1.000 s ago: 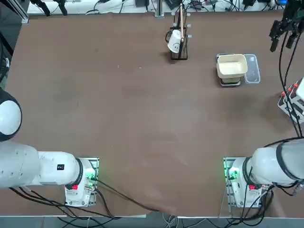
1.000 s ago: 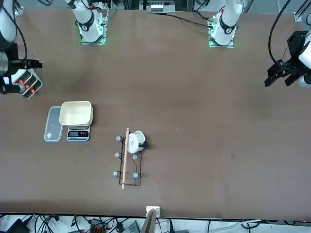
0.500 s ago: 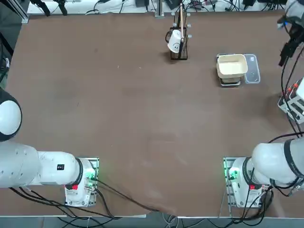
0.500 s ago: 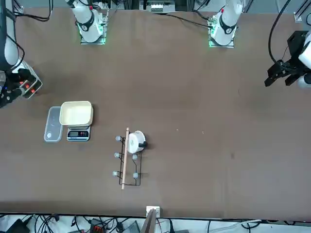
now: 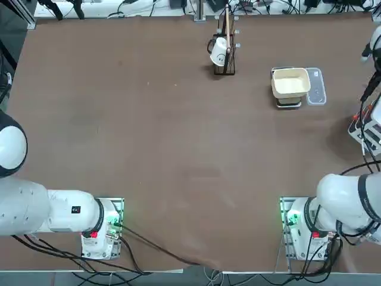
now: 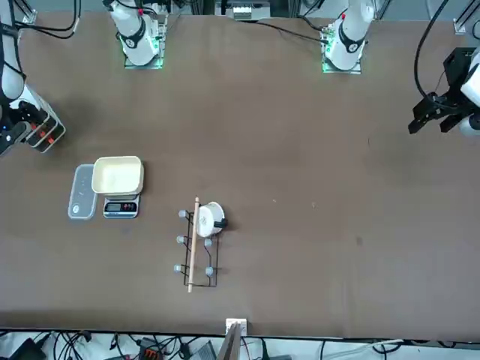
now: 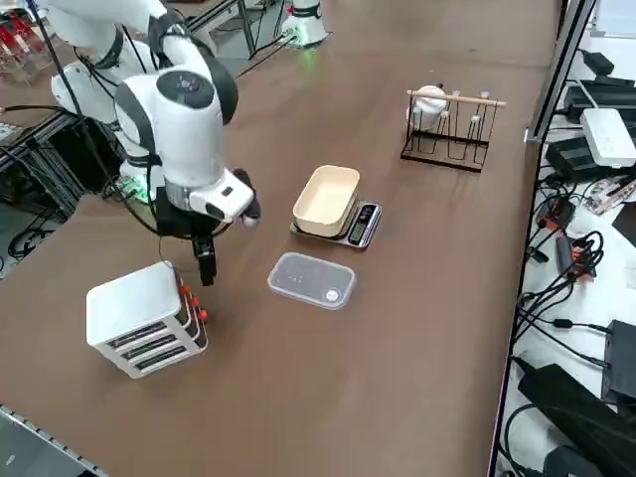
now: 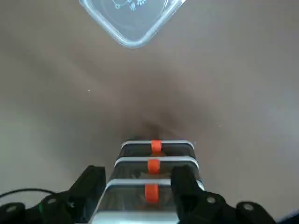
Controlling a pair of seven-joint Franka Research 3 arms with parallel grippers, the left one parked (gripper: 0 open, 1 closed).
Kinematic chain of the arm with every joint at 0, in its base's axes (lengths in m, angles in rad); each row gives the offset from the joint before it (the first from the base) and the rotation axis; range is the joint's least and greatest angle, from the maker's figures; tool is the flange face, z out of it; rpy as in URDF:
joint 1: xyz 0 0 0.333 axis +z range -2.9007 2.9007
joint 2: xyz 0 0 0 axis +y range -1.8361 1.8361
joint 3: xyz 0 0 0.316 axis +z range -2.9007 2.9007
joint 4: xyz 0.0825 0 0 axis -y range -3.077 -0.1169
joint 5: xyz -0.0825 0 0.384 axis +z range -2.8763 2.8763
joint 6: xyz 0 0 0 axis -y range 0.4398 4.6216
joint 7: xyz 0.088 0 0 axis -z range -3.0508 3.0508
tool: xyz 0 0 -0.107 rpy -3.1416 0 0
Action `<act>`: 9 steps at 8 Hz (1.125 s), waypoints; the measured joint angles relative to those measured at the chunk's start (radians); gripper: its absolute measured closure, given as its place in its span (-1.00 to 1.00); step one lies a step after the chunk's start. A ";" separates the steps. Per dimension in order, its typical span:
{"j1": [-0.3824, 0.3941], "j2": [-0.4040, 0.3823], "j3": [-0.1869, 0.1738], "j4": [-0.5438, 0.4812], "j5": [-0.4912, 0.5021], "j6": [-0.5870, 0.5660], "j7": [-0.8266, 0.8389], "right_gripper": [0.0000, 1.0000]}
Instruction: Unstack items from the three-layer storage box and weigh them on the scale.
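The three-layer storage box (image 7: 144, 318) stands near the worktop (image 7: 397, 328) edge on the robot's right side, a white-topped stack of three tiers, each tier marked by a small orange-red tab on the face that looks toward the lid and the scale. In the front view it shows only partly at the far left (image 6: 45, 129), and in the top view only its corner shows at the right edge (image 5: 372, 128). No food pieces can be made out inside it from any view.

The right hand (image 7: 206, 266) hangs just above and beside the box's tabbed face, pointing down, not touching it. In the wrist view the two black fingers (image 8: 91, 184) stand apart, released, with the top of the box (image 8: 152, 179) seen between them; the three orange tabs line up in the gap. The hand holds nothing.

Beyond the box lies the clear rectangular lid (image 7: 312, 280), flat on the worktop, near but apart from it; its rounded corner also shows in the wrist view (image 8: 133, 21). Just past the lid sits the scale (image 7: 360, 223) with the cream tub (image 7: 326, 200) resting on its platform, the tub looking empty. Farther across the worktop stands a black wire rack (image 7: 447, 129) with a wooden rail and a white cup (image 7: 429, 101) hung on it, well apart from everything else.
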 joint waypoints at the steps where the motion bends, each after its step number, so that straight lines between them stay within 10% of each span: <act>1: -0.010 0.007 0.000 -0.022 -0.001 0.025 0.000 -0.65; 2: -0.017 0.009 0.000 -0.029 -0.001 0.032 0.000 -0.21; 9: -0.057 0.037 0.000 -0.032 -0.051 0.098 -0.004 -0.09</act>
